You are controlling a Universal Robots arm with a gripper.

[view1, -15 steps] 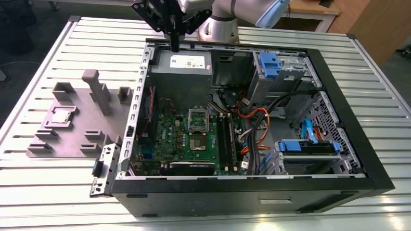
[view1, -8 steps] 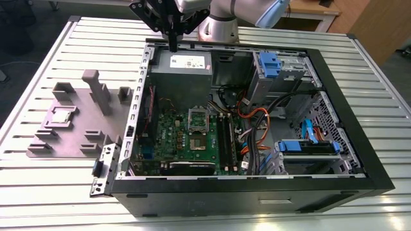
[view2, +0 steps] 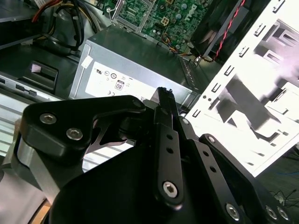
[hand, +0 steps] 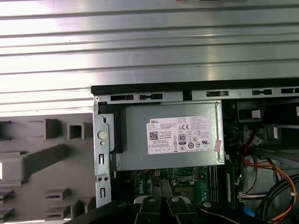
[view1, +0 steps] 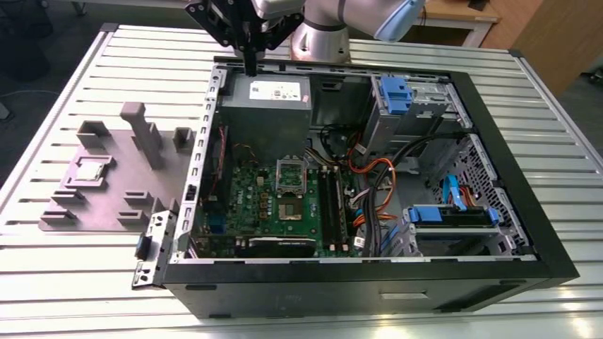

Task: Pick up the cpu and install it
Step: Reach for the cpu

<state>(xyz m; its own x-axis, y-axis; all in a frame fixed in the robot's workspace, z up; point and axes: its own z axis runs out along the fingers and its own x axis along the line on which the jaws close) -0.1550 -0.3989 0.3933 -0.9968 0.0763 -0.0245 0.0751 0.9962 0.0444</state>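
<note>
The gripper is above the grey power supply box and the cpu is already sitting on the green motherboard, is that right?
No. The gripper is above the grey power supply box, but the exterior view shows the cpu lying on the grey holder plate outside the case, on the exterior view's left.

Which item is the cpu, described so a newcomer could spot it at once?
In the exterior view, find the open computer case; on that view's left lies a grey fixture plate with raised blocks. The cpu sits on the plate's half farther from the case. It is the only small, flat, silvery square with a pale edge among dull grey blocks.
</note>
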